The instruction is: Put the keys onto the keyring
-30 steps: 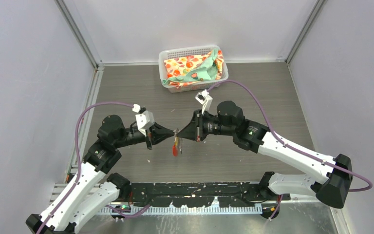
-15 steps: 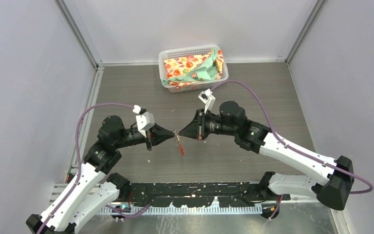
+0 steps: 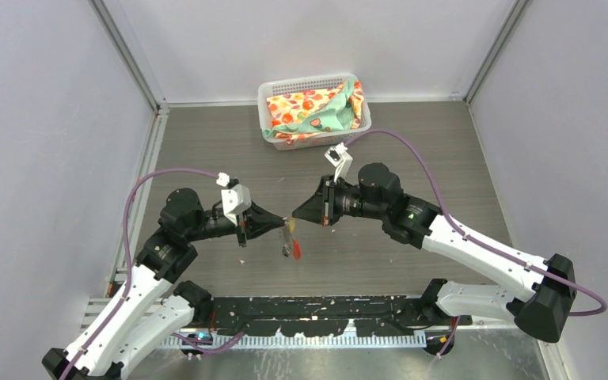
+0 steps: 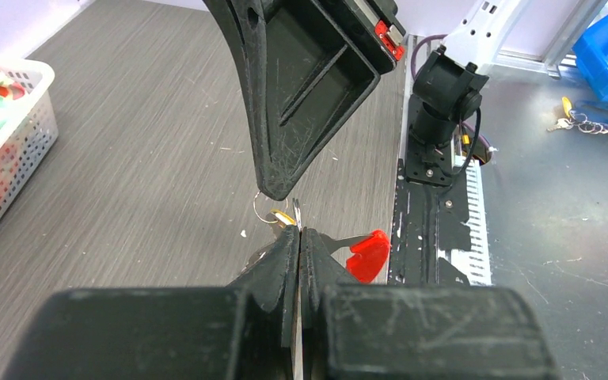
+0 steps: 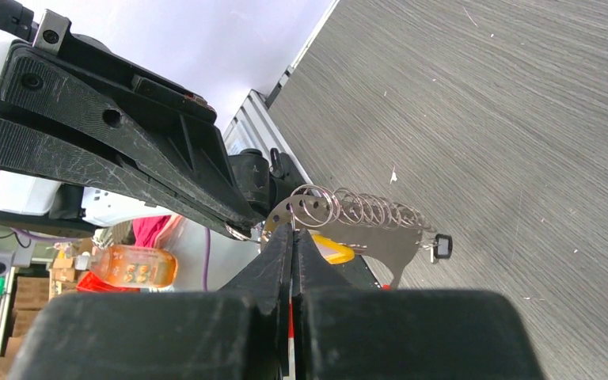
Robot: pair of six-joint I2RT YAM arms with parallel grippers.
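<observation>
Holding the curved silver metal keyring, with its row of small loops and red oblong plastic tag, in mid-air over the grey wood-grain table, about midway between left and right arms. Pinched there by the left gripper, pressed tight together. Met tip to tip by the right gripper, likewise pressed together, though on what cannot be told. Dangling just beside those tips, a tiny brass-yellow key; farther along the loops, a tiny black-headed key. Could easily drop everything to the table through a slackened pinch or a pull apart; could also twist the loops and snag.
</observation>
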